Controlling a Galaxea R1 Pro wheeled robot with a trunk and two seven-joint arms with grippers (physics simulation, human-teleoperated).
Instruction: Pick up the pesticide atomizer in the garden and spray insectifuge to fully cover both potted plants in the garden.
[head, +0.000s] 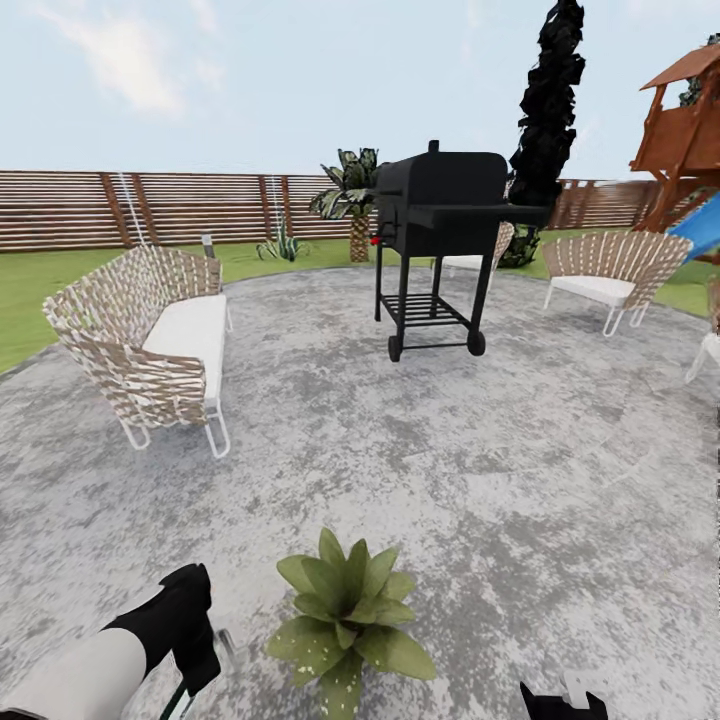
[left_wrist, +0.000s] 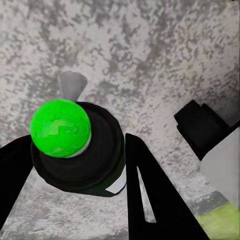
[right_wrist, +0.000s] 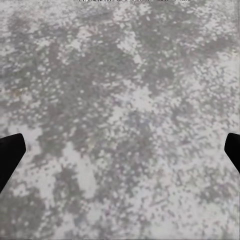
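Left gripper (left_wrist: 75, 165) clamped around the pesticide atomizer (left_wrist: 82, 155), green-capped nozzle up, just beside the potted plant (head: 347, 620) on the paving for spraying; right gripper (right_wrist: 120, 150) spread wide, holding nothing.

- The head view was lit evenly and brightly, as by an overcast sky (head: 300, 80); no sharp cast shadows were seen on the paving (head: 480, 470); only soft darkening was seen under the grill (head: 440, 250).
- The fence (head: 150, 205) ran straight towards the edges; strong wide-angle distortion was shown.
- In the left wrist view the green cap (left_wrist: 60, 127) was rendered saturated and slightly blurred; no glare was seen.
- The right wrist view's paving (right_wrist: 120, 120) was rendered soft and blotchy.
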